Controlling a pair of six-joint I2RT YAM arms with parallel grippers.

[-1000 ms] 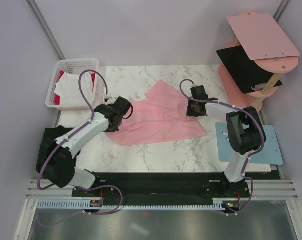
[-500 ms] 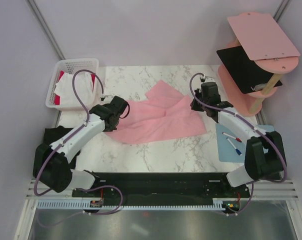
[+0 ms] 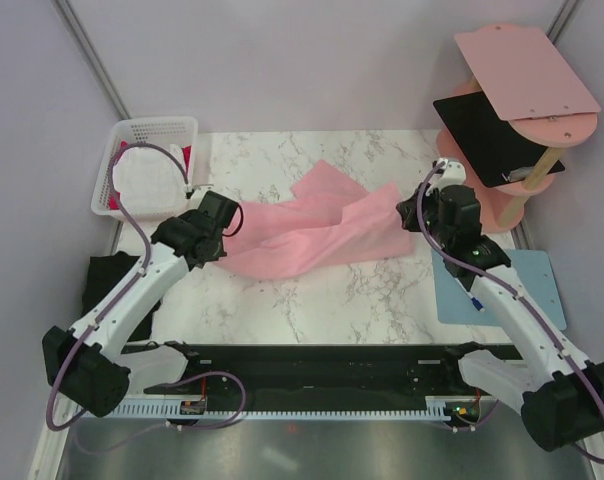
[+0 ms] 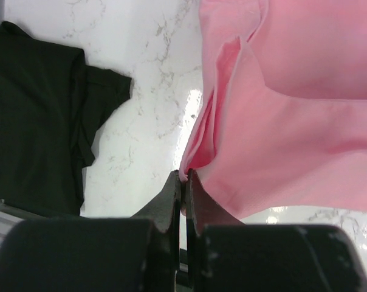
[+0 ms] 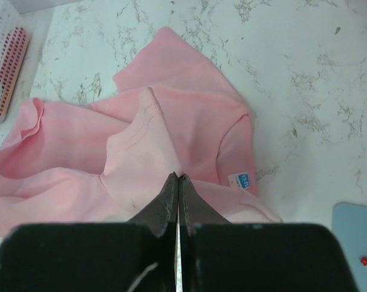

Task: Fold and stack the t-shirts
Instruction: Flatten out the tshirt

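Observation:
A light pink t-shirt [image 3: 312,232] hangs stretched between my two grippers above the marble table [image 3: 282,160]. My left gripper [image 3: 225,224] is shut on its left edge; the left wrist view shows the cloth [image 4: 281,121] pinched at the tips [image 4: 184,176]. My right gripper [image 3: 412,210] is shut on its right part, raised; the right wrist view shows the pink cloth [image 5: 141,152] at the tips [image 5: 178,177]. A black t-shirt [image 3: 107,285] lies at the table's left edge, also in the left wrist view [image 4: 37,115]. White and red shirts [image 3: 147,180] fill a basket.
A white basket [image 3: 117,150] stands at the back left. A pink shelf stand [image 3: 522,70] with a black item [image 3: 482,135] on it is at the back right. A light blue mat [image 3: 537,290] lies at the right, with a pen [image 3: 477,300] on it.
Both grippers have pulled apart and lifted, stretching the pink t-shirt between them. The right arm swung right and extended; the left gripper only rose a little.

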